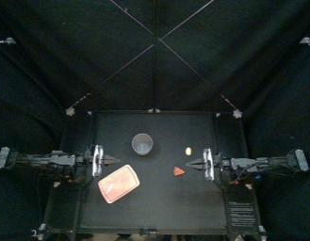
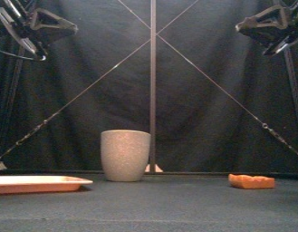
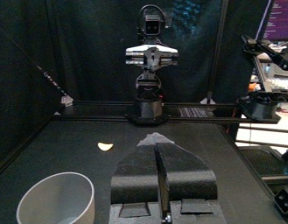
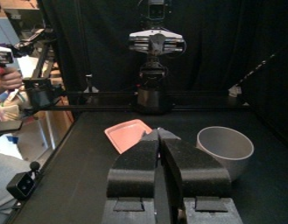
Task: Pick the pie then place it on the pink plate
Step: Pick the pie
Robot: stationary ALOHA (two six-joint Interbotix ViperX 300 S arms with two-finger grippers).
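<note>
The pie (image 1: 180, 171) is a small orange-red wedge lying on the table right of centre, and it shows low at the right in the front view (image 2: 250, 181). The flat pink plate (image 1: 118, 184) lies at the front left, its rim also visible at the front view's left (image 2: 36, 184) and in the right wrist view (image 4: 126, 133). My left gripper (image 1: 94, 164) rests at the left side, jaws shut and empty (image 3: 158, 144). My right gripper (image 1: 207, 164) rests at the right, just beyond the pie, jaws shut and empty (image 4: 165, 136). Neither wrist view shows the pie.
A tall grey speckled cup (image 1: 143, 143) stands upright behind the plate, near the table's middle (image 2: 124, 155) (image 3: 52, 197) (image 4: 224, 143). A small pale yellow toy (image 1: 190, 151) lies behind the pie (image 3: 106, 146).
</note>
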